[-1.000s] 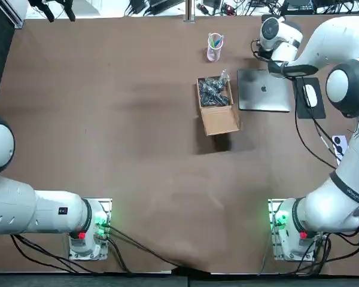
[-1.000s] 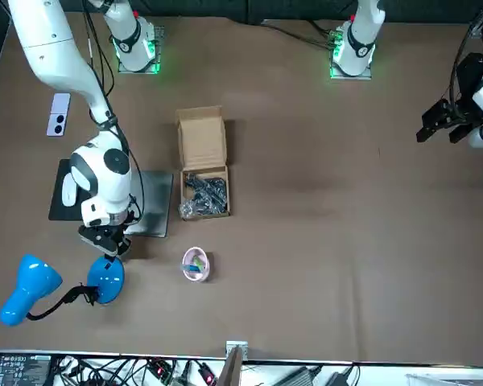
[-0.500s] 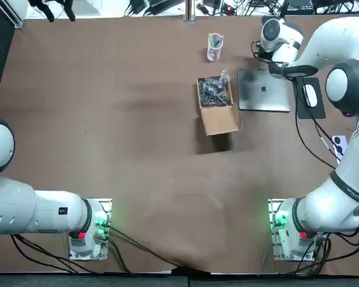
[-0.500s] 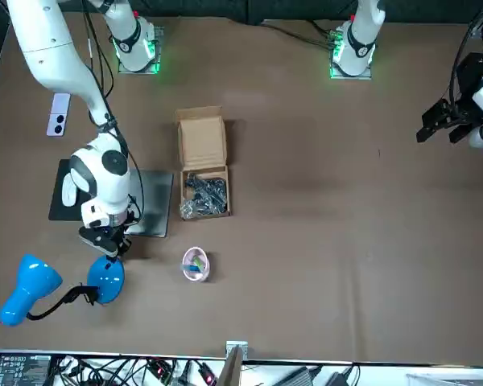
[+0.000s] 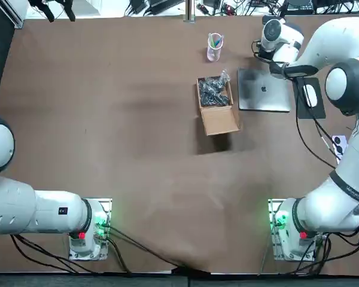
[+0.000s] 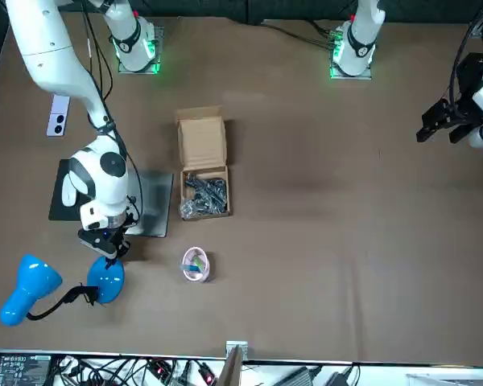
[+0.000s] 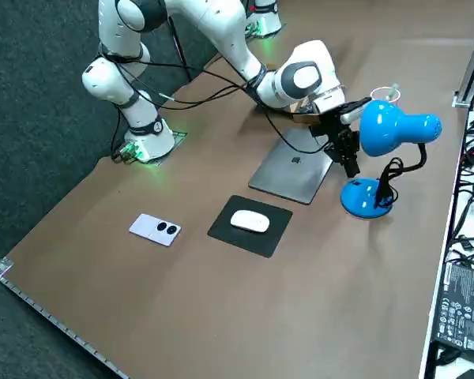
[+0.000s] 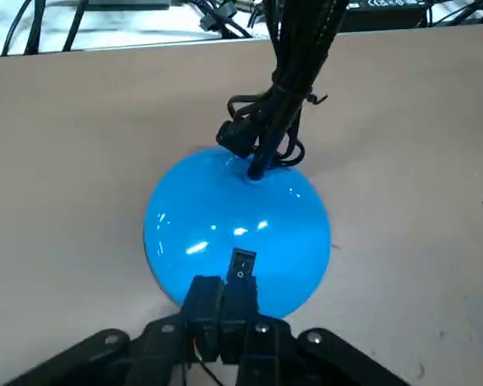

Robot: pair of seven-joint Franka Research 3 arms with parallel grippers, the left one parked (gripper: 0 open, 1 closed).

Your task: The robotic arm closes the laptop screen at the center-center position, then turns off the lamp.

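Toward the far right of the tabletop [image 5: 137, 149] the laptop [image 5: 263, 89] lies shut flat, so step 1 looks done and step 2, the lamp [image 7: 391, 128], is in hand. Right claw [image 8: 223, 296] is pressed together, empty, tips hovering just by the rocker switch [image 8: 241, 264] on the blue base [image 8: 201, 217]. Right arm [image 5: 341, 36] stretches far out, wrist angled down past the laptop. Next move likely needs a short, well-aimed press on the switch; off-center, the tips may slip on the dome.

Lower left, front view: right pincer [image 6: 105, 248], fingers together, hangs between closed laptop [image 6: 154, 209] and lamp base [image 6: 106, 279]; bare table [image 6: 330, 265] fills the frame's right.
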